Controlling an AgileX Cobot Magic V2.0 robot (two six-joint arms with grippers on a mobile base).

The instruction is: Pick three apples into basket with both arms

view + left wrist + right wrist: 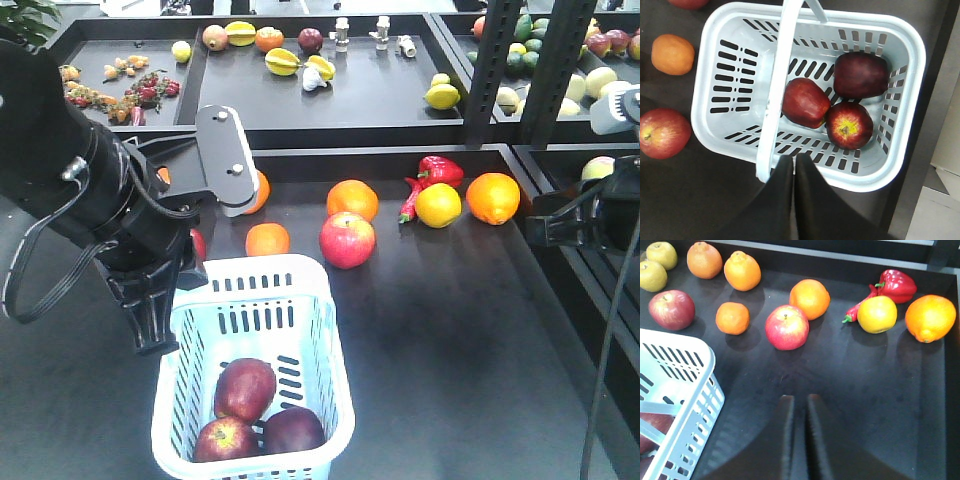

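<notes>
**Inspector:** You ask how far along the count is. The basket [330, 330] holds three dark red apples: one maroon [805, 102], one with a yellowish centre [849, 125], one almost purple [860, 75]. They sit bunched together at one end, touching each other; the other end is bare slotted floor. My judgement is that the loading is complete.

**Operator:** And the grippers?

**Inspector:** Your left gripper [793, 165] hangs above the basket's near rim, fingers pressed together, pinching nothing. Your right gripper [800, 410] is likewise closed and empty, out at the right side of the table, well away from the basket.

**Operator:** Anything left on the table that belongs in the basket?

**Inspector:** Not by my reading. A lighter pinkish-red apple [347, 240] lies beyond the basket, near several oranges [352, 198]; another red apple [672, 309] lies to the side, outside the basket. A lemon [438, 204] and a red pepper [437, 168] rest further along the table. None is in the basket.

**Operator:** What remains, then?

**Inspector:** Only withdrawal of both arms, as far as I can judge. Note the basket's handle [780, 90] lies across the opening, close to your left gripper; keep clear of it when you lift away.
</notes>
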